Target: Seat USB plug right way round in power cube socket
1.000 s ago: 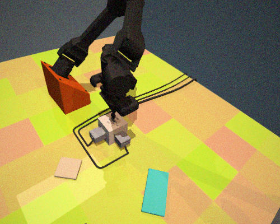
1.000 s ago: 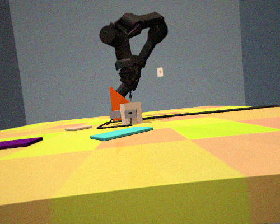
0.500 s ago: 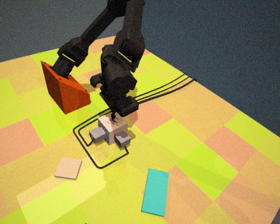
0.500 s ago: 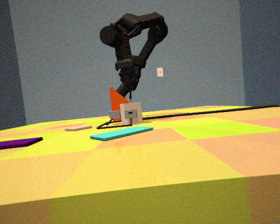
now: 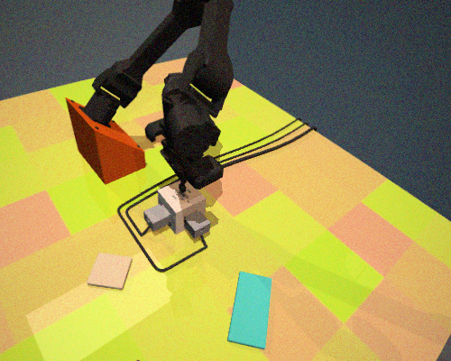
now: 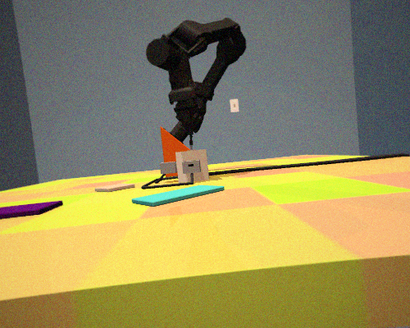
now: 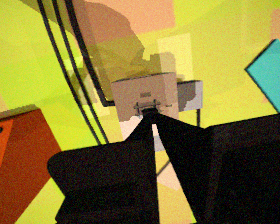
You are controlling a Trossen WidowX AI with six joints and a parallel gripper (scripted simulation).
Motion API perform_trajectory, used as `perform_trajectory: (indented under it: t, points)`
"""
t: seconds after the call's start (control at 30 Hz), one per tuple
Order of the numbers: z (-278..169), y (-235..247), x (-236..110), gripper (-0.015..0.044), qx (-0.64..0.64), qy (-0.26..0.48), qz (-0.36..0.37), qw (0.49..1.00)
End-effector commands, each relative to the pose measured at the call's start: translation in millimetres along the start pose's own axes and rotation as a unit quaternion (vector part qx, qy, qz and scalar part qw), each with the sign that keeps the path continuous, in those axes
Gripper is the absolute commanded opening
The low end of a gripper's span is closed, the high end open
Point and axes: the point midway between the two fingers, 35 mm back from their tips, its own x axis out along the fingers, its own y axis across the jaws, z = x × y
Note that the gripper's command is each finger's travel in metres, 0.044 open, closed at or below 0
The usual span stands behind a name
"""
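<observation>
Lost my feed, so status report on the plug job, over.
Pincer shut on USB plug, directly above power cube. Plug at top socket, seating depth unclear. Side plugs and cables close by; teal slab well off.
</observation>
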Motion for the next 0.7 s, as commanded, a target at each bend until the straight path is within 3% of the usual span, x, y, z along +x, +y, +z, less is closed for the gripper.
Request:
perform_trajectory:
  t: [0.0,0.67]
  points:
    - [-0.1,0.6,1.1,0.0,0.004,-0.002,0.0,1.0]
    - [-0.3,0.6,3.5,0.0,0.004,-0.002,0.0,1.0]
